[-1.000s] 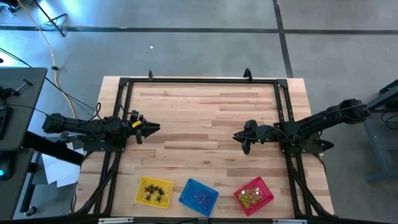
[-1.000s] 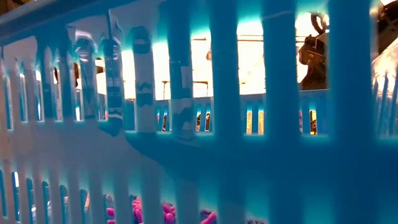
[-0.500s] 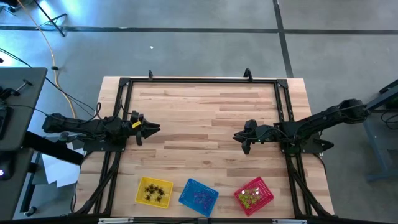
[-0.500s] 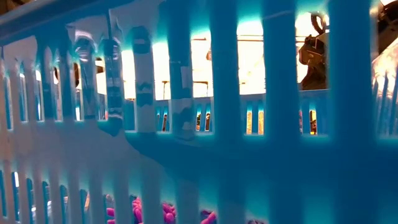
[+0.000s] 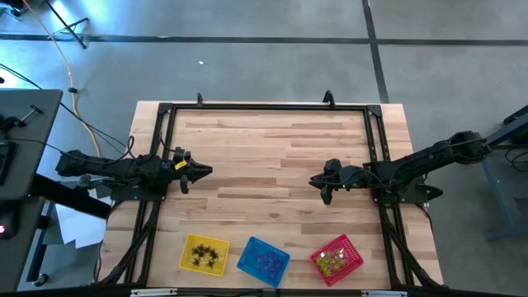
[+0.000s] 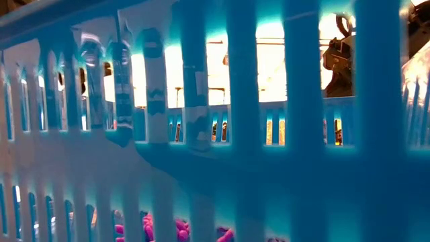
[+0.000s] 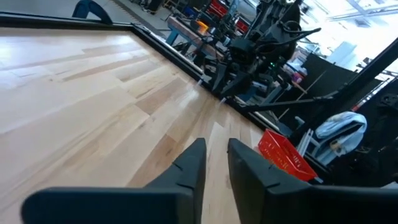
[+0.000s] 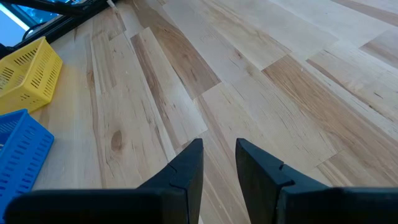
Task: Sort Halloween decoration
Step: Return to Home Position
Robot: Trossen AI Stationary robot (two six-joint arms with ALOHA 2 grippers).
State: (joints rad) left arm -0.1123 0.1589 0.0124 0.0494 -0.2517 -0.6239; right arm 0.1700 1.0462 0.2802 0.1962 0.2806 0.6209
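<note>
Left gripper (image 5: 205, 171) raised at left side, fingers slightly apart – right gripper (image 5: 317, 181) opposite, fingers slightly apart, empty.

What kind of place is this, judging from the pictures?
Most likely a robotics lab or workshop. A wooden table in a black frame stands on a bare concrete floor, cables trail beside it, and cluttered equipment racks fill the room behind.

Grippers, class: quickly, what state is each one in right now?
Left gripper: slightly open, holding nothing.
Right gripper: slightly open, holding nothing.
</note>
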